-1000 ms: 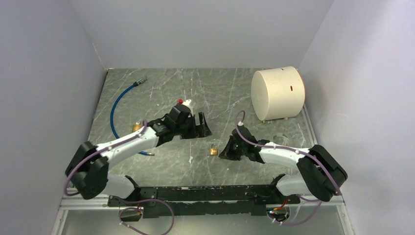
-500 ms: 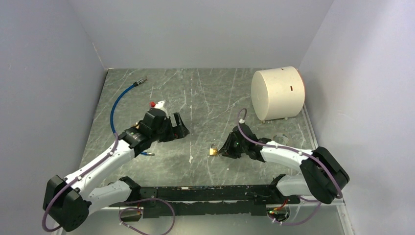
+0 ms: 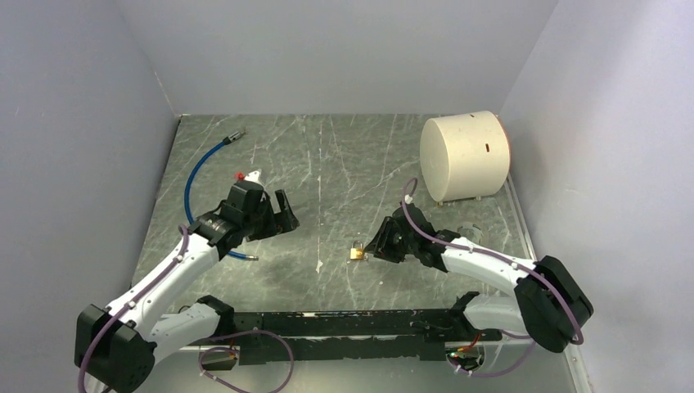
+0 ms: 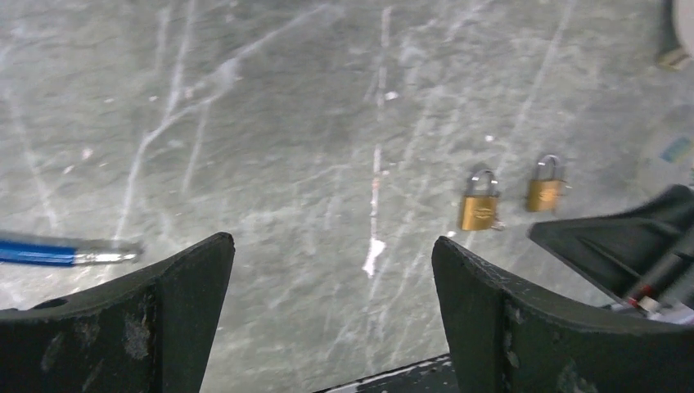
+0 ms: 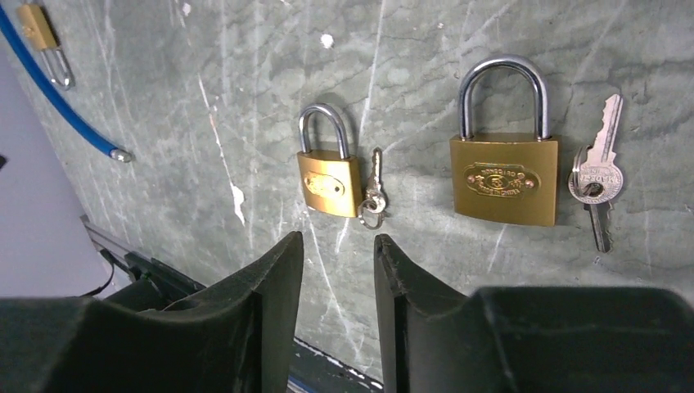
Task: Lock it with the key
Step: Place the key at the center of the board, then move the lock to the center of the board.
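The desk (image 3: 344, 155) carries a white drum (image 3: 462, 155) at its far right and a blue hose (image 3: 192, 176) at the left, both well apart from the work. The left gripper (image 4: 331, 246) hovers over bare desk with its jaws spread wide and nothing between them. The right gripper (image 5: 337, 241) is low over the middle of the desk, jaws a little apart and empty. Just ahead of it lie the larger padlock (image 5: 503, 180) and the smaller padlock (image 5: 329, 184), both flat with shackles seated. Each has its key beside it rather than in the keyhole: the large key (image 5: 597, 176) to the right, the small key (image 5: 372, 192) touching its lock's edge. The step in hand looks like backing off from a key, probably the small one. Next the left gripper, moving away to the left, will close.
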You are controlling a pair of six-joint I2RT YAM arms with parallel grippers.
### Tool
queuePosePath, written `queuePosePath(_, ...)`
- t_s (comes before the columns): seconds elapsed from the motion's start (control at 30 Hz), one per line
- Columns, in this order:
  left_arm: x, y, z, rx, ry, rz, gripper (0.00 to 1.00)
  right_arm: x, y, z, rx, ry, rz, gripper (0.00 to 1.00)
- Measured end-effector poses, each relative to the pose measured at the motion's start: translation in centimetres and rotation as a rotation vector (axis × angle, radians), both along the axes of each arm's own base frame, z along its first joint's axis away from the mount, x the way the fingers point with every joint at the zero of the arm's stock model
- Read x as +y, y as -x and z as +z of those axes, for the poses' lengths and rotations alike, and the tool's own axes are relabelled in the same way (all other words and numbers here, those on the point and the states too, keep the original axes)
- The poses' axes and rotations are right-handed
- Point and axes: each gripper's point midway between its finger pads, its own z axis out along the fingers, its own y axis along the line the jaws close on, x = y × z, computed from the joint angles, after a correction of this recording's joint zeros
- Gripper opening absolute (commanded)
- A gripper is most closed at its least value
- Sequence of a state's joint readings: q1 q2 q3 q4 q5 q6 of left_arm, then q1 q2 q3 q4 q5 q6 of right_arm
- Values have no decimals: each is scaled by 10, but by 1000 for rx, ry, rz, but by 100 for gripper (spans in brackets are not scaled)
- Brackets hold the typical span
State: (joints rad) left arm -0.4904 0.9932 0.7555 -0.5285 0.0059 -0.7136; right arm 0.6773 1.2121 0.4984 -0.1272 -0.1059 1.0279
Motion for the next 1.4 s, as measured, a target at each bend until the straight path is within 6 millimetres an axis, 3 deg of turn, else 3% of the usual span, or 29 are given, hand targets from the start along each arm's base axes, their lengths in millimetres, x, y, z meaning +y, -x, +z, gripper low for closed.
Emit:
queuePosePath(0.2,41,-4,-26,111,-153,74,95,2,-4,17,-44,-18,14,61)
queuePosePath(0.37,82,-23,-31,178,-258,192,95,4,-8,31,-77,-1,45,69)
queuePosePath(0.6,154,-46,-45,288,-265,415,92,-1,-7,39,-100,21,57,82)
queuePosePath(0.73,184,-60,-51,330,-301,471,94,-2,-6,44,-112,14,56,87)
queuePosePath(0.9,195,-104,-53,335,-370,423,94,-3,-5,43,-107,18,57,91)
queuePosePath(1.0,197,-117,-65,367,-390,386,93,-5,-3,41,-98,28,60,95)
queuePosePath(1.17,195,-114,-88,448,-395,342,86,-7,-1,41,-94,34,61,99)
queuePosePath(1.4,185,-108,-104,507,-342,297,77,-7,-2,48,-116,20,59,99)
